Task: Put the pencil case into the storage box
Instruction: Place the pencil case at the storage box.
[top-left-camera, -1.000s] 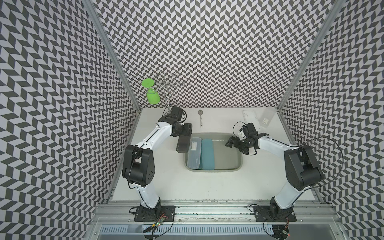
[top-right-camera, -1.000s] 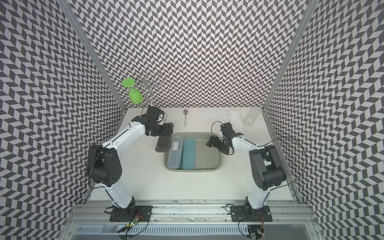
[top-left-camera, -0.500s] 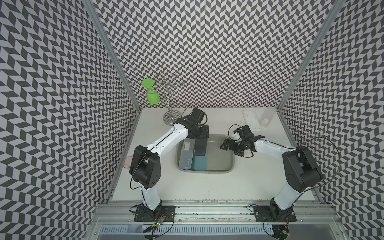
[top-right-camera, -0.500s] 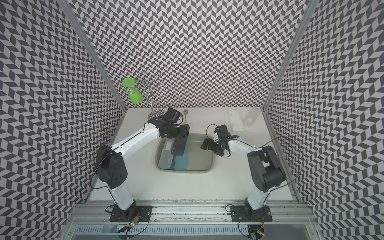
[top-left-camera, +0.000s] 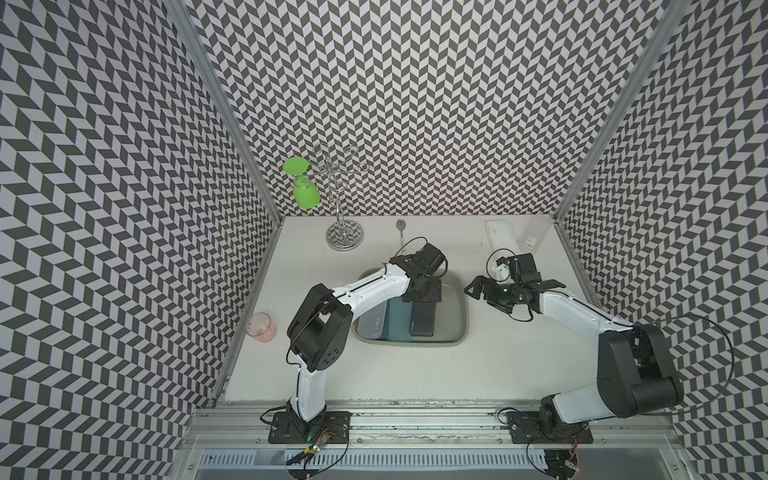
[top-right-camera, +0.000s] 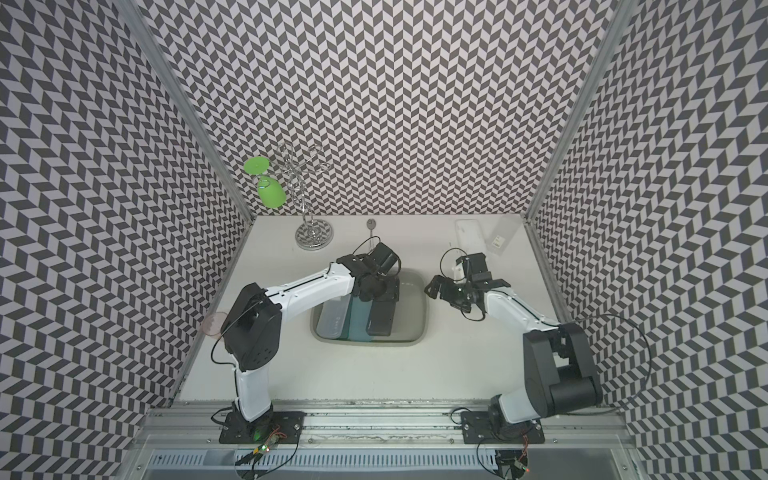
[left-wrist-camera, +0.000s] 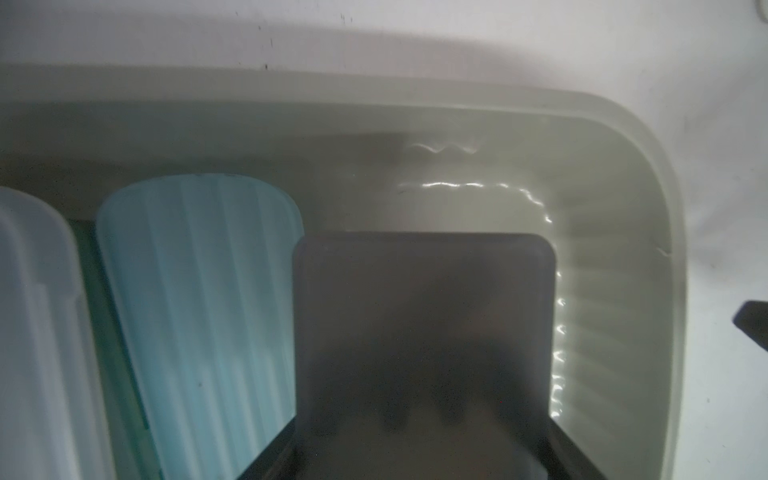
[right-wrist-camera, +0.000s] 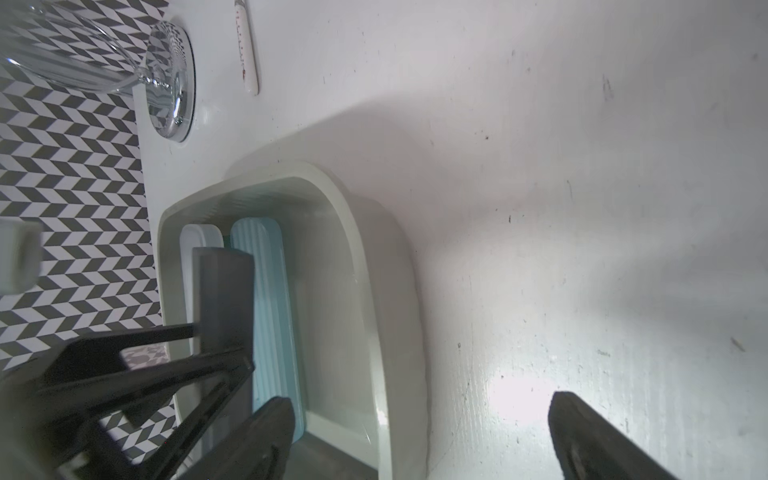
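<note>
The storage box (top-left-camera: 460, 309) (top-right-camera: 420, 328) is a grey-olive tub at mid-table. A white case (top-left-camera: 371, 326) and a teal case (left-wrist-camera: 199, 291) lie side by side in its left part. My left gripper (top-left-camera: 422, 291) (top-right-camera: 379, 289) (left-wrist-camera: 419, 465) is shut on the dark grey pencil case (top-left-camera: 424, 319) (top-right-camera: 380, 319) (left-wrist-camera: 424, 332) at its far end. It holds it over the box, just right of the teal case. My right gripper (top-left-camera: 482, 289) (top-right-camera: 436, 286) (right-wrist-camera: 419, 428) stands open and empty beside the box's right rim (right-wrist-camera: 395, 332).
A chrome glass rack (top-left-camera: 344, 237) with a green glass (top-left-camera: 306, 195) hanging on it stands at the back left. A spoon (top-left-camera: 401, 230) lies behind the box. A white tray (top-left-camera: 500, 243) is at the back right. A pink cup (top-left-camera: 261, 327) sits by the left wall.
My left arm has carried the dark case from the table left of the box to over the box. The box sits a little further left. The right gripper shifted slightly right, still open.
</note>
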